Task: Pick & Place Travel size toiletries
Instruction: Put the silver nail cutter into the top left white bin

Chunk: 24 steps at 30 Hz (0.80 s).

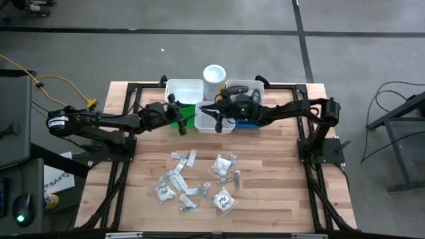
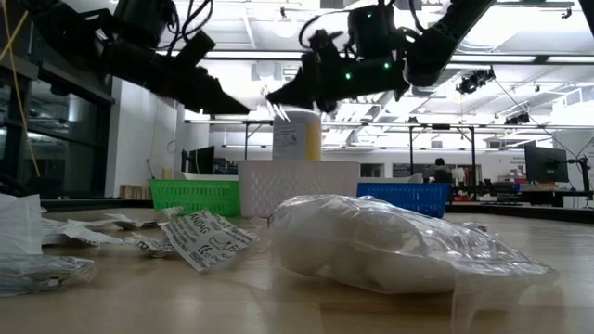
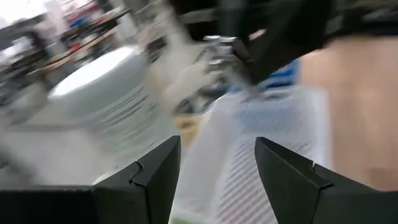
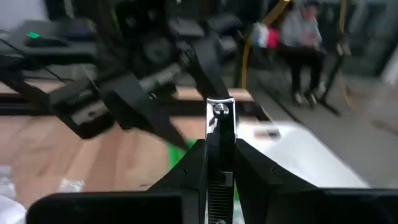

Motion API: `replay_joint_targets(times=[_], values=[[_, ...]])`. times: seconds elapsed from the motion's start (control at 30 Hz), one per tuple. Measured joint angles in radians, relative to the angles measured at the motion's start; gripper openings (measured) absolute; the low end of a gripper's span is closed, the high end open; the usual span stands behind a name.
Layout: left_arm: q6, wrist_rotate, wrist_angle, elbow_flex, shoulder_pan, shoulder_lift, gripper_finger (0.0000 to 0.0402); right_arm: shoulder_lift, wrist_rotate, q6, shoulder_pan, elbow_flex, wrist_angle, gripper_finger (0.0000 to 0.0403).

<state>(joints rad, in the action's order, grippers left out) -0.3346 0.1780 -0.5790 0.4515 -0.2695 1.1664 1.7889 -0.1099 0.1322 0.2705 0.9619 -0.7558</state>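
One shiny metal nail clipper [image 4: 219, 134] clenched in right hand [image 4: 219, 180] above white bin [image 1: 216, 118], left hand [image 3: 217, 168] released.

In the left wrist view we see everything smeared: the white-and-yellow cylinder [image 3: 106, 106] and the white bin [image 3: 273, 155] lose their edges, and the right gripper [image 3: 239, 53] is a dark blur. From above, the arms cover most of the green bin [image 1: 178, 121] and blue bin [image 1: 247, 123] by the table's far edge. We cannot read the print on the packets [image 1: 224, 164]. In the low view the nearest bag [image 2: 390, 243] is soft, and a packet [image 2: 19, 227] is cut by the left edge.
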Motion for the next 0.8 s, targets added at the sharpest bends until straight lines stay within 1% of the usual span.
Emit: replay_joint_targets(times=[0.1,0.13,0.2,0.27,0.5,0.63,0.8], values=[[0.002,-0.126,-0.022,0.000,0.001,0.000,0.0205,0.000,-0.033,0.019,-0.006,0.000,-0.056,0.0049],[0.003,-0.145,-0.035,0.000,0.001,0.000,0.0205,0.000,-0.061,0.018,-0.005,0.000,-0.071,0.0049],[0.007,-0.150,-0.065,0.000,0.001,0.000,0.0205,0.000,-0.118,0.008,-0.004,0.000,-0.102,0.0049],[0.020,-0.173,-0.090,0.000,0.000,0.000,0.0205,0.000,-0.152,0.008,-0.008,0.000,-0.125,0.0049],[0.078,-0.287,-0.175,0.000,0.001,0.000,0.0205,0.000,-0.185,0.079,-0.042,0.000,-0.184,0.0049],[0.108,-0.362,-0.189,0.000,0.001,0.000,0.0205,0.000,-0.160,0.110,-0.054,0.000,-0.217,0.0049],[0.148,-0.396,-0.212,0.000,0.001,0.000,0.0205,0.000,-0.160,0.127,-0.056,0.000,-0.236,0.0049]])
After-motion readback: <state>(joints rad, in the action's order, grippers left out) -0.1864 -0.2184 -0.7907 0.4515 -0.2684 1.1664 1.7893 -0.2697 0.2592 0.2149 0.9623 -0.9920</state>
